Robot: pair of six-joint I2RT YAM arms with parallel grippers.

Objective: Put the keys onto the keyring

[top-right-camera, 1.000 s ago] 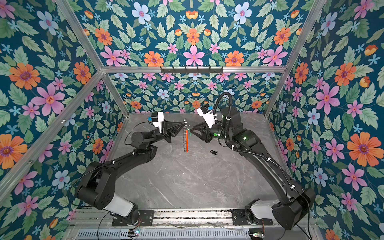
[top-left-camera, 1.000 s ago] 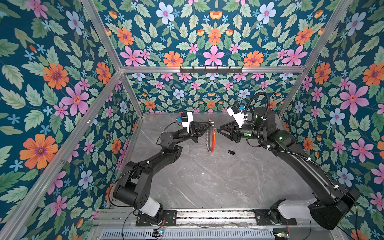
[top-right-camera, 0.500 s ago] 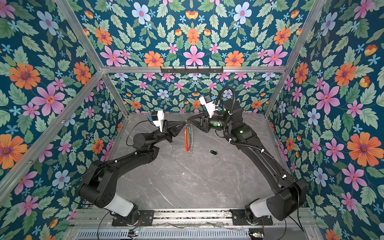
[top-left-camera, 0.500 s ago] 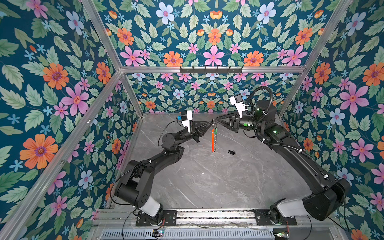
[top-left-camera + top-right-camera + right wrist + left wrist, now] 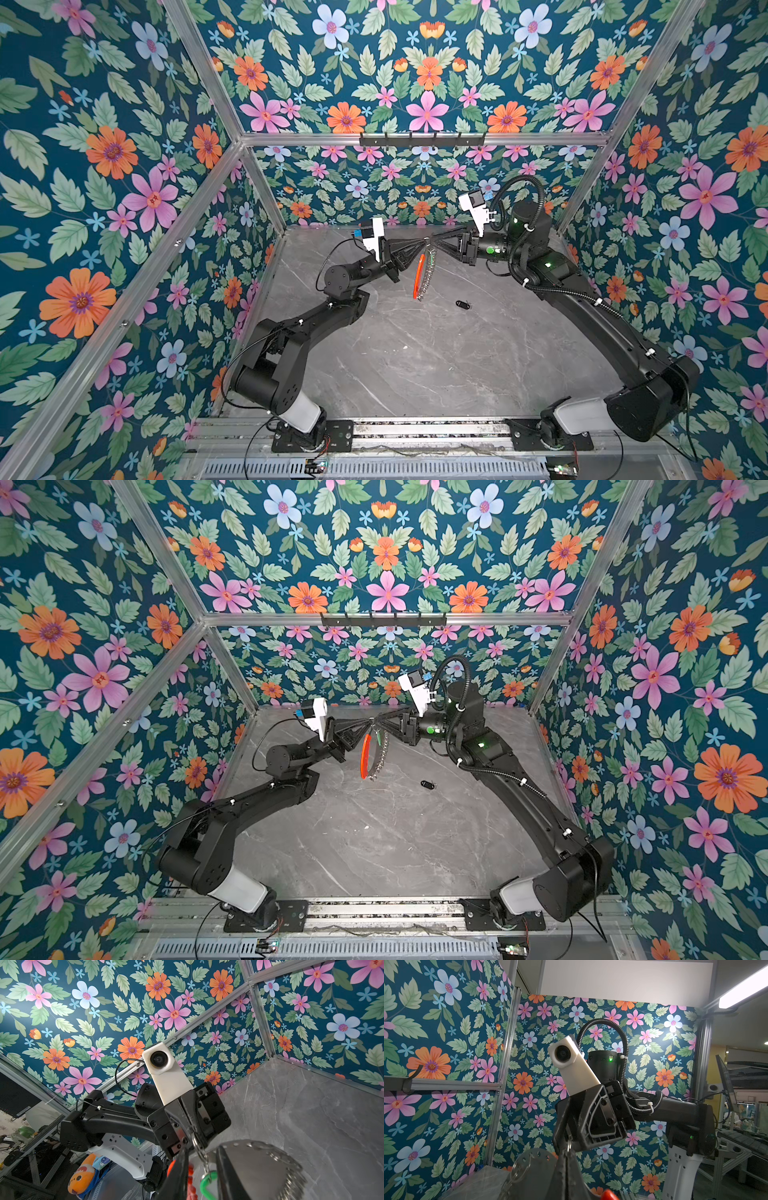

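The keyring point(image 5: 424, 276) point(image 5: 372, 755), a grey hoop with a red-orange arc and a fringe of small rings, hangs edge-on in the air. My left gripper point(image 5: 422, 246) point(image 5: 565, 1153) is shut on its top edge. My right gripper point(image 5: 434, 241) point(image 5: 202, 1153) faces it tip to tip, jaws a little apart. A small split ring and the green-tagged key point(image 5: 207, 1182) point(image 5: 378, 738) hang in that gap, next to the hoop's plate point(image 5: 259, 1163). The black-fob key point(image 5: 462, 304) point(image 5: 427, 785) lies alone on the table, right of the hoop.
The grey marble table point(image 5: 415, 365) is walled by floral panels on three sides. A black hook rail point(image 5: 422, 140) runs along the back frame. Both arm bases sit on the front rail.
My right gripper has risen a little from beside the hoop's upper end to its top and its jaws have narrowed. The left gripper has lifted the hoop slightly. The black-fob key has not moved.
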